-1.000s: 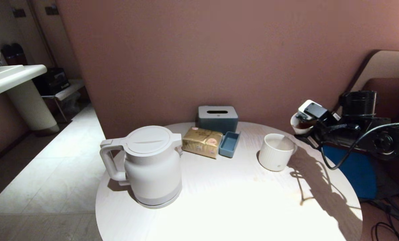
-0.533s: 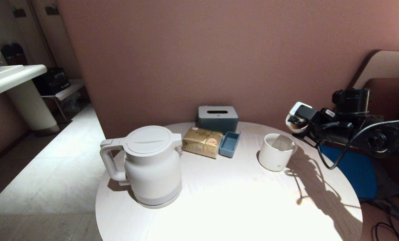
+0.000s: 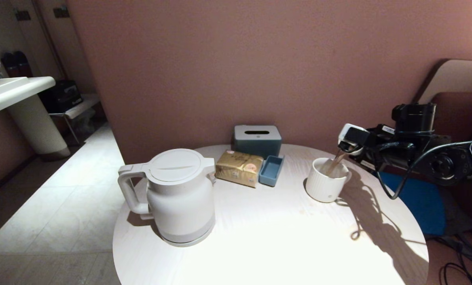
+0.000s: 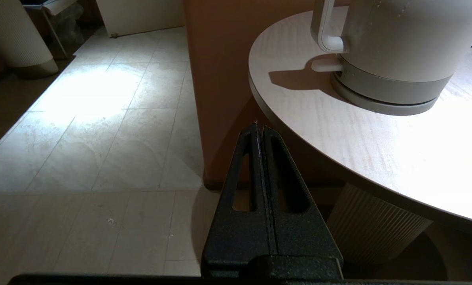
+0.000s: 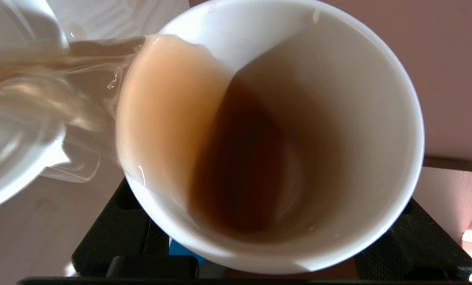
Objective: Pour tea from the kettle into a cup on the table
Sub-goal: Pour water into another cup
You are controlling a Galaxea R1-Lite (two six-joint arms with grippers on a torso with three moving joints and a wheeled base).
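1. Pouring is underway: the right end effector (image 3: 348,143) is holding the small white cup (image 3: 349,138) tipped over the ribbed mug (image 3: 326,180), at the right side of the desk (image 3: 267,229).
2. Tea (image 3: 334,163) is running in a pale amber stream from the cup's rim down into the mug.
3. Right wrist view is showing the cup (image 5: 283,130) clasped between the two black fingers (image 5: 113,233), jaws standing fairly wide around its wall; tea (image 5: 204,138) is lying against the lower side of the tilted cup and spilling over the lip.
4. The kettle (image 3: 178,194) is standing upright on the left part of the desk, lid on, handle facing left, well apart from the mug; nothing is touching it.
5. Left end effector (image 4: 260,130) is hanging below and beside the desk edge (image 4: 299,118), over the tiled floor (image 4: 101,118), fingers pressed fully together and holding nothing; the kettle base (image 4: 390,87) is showing above it.
6. Between kettle and mug, near the wall, a gold packet (image 3: 239,167), a small blue tray (image 3: 271,170) and a grey tissue box (image 3: 257,139) are sitting close together.
7. A sink (image 3: 10,93) is standing at far left, off the desk.
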